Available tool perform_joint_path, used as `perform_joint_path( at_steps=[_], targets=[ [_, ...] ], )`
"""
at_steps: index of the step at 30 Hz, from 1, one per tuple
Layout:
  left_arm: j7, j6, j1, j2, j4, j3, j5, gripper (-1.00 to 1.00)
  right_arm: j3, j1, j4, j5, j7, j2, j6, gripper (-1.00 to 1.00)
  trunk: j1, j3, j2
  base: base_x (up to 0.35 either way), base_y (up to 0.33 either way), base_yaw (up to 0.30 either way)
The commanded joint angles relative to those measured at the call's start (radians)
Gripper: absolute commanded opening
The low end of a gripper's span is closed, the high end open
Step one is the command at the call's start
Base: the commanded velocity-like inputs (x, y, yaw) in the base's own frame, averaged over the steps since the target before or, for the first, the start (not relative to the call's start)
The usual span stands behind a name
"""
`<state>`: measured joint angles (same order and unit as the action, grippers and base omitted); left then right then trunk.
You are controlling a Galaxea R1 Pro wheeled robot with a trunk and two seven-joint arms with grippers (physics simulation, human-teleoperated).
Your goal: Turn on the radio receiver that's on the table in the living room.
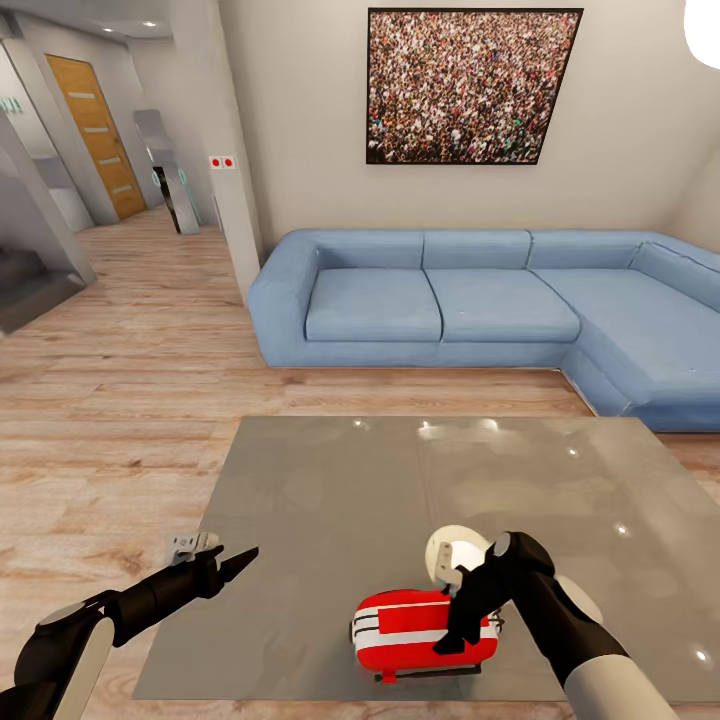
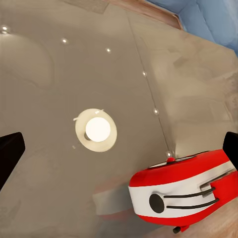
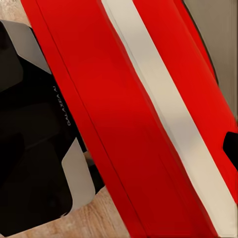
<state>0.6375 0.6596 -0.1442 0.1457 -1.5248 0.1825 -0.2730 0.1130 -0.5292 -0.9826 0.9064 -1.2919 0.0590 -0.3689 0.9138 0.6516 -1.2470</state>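
Right tool [image 1: 466,628] rests on the red radio receiver [image 1: 420,630] at the grey tabletop's [image 1: 330,500] near edge; its spread cannot be told. Left tool [image 1: 238,563], fingers spread apart, hovers beside the tabletop. Blue sofa [image 1: 480,300] behind.

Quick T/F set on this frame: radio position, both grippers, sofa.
1. The radio sits on the grey table. True.
2. The right gripper is down at the radio. True.
3. The left gripper holds the radio. False: it hangs by the table's left edge, apart from the radio.
4. The sofa is red. False: it is blue.
5. The radio is in the middle of the table. False: it sits near the front edge.
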Motion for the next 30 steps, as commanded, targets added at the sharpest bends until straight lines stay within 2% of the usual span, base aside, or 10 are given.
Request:
perform_joint_path(
  at_steps=[1, 18, 24, 30],
  targets=[
    [0.000, 0.000, 0.000, 0.000, 0.000, 0.000, 0.000, 1.00, -0.002, 0.000, 0.000, 0.000, 0.001, 0.001, 0.001, 1.00, 0.000, 0.000, 0.000, 0.000, 0.000, 0.000],
    [0.001, 0.000, 0.000, 0.000, 0.000, 0.000, 0.000, 1.00, -0.016, -0.004, 0.018, 0.000, 0.026, 0.028, 0.008, 1.00, 0.000, 0.000, 0.000, 0.000, 0.000, 0.000],
    [0.002, 0.000, 0.000, 0.000, 0.000, 0.000, 0.000, 1.00, -0.016, -0.067, 0.148, -0.002, 0.039, 0.029, 0.029, 1.00, 0.000, 0.000, 0.000, 0.000, 0.000, 0.000],
    [0.001, 0.000, 0.000, 0.000, 0.000, 0.000, 0.000, 1.00, -0.016, -0.084, 0.184, -0.002, 0.045, 0.025, 0.053, 1.00, 0.000, 0.000, 0.000, 0.000, 0.000, 0.000]
  ],
)
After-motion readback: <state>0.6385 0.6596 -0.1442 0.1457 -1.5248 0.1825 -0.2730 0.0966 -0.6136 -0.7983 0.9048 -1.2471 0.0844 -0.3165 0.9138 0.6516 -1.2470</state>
